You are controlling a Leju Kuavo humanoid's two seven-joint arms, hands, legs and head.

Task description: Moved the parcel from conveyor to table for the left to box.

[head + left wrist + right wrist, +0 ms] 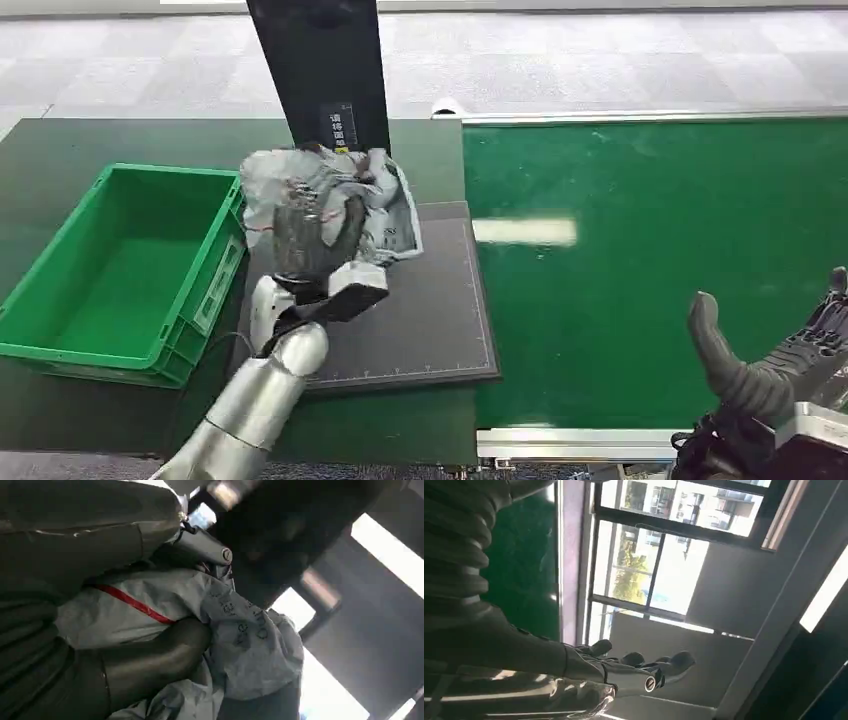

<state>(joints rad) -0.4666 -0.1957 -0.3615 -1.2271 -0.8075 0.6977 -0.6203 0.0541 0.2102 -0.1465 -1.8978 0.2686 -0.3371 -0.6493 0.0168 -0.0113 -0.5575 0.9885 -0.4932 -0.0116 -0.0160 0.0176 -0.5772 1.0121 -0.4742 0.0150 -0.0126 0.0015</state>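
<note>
- The left hand (318, 236) is closed around the parcel (375, 200), thumb on one side and dark fingers on the other; in the left wrist view the thick grey thumb (165, 650) is seen pressed into the wrapping of the parcel (240, 635), so the grasp is judged firm enough for carrying.
- The parcel is held over the far left corner of the dark mat (430, 320), near the edge that faces the green crate (120, 270); whether it rests on the mat or is lifted clear cannot be told; the position is judged to suit a short carry sideways into the crate.
- The parcel is a soft, crumpled bag of pale grey film, printed with small dark marks and crossed by a thin red line; it is creased where it is squeezed, so some sagging is to be expected.
- The mat is flat, matt and square-cornered, with a fine pale ruled border; it lies on the dark green table (60, 160), its right edge against the conveyor (650, 260).
- The crate is of rigid green plastic, open-topped, with ribbed walls; it stands at the left part of the table, just beside the mat.
- The right hand (770, 370) is held with fingers apart and nothing in it, at the near right corner of the conveyor belt, whose surface is smooth, green and glossy; it is judged to be out of the way; its fingers (639, 662) are seen extended in the right wrist view.
- A dark upright post (320, 70) stands at the far edge of the mat, behind the parcel.
</note>
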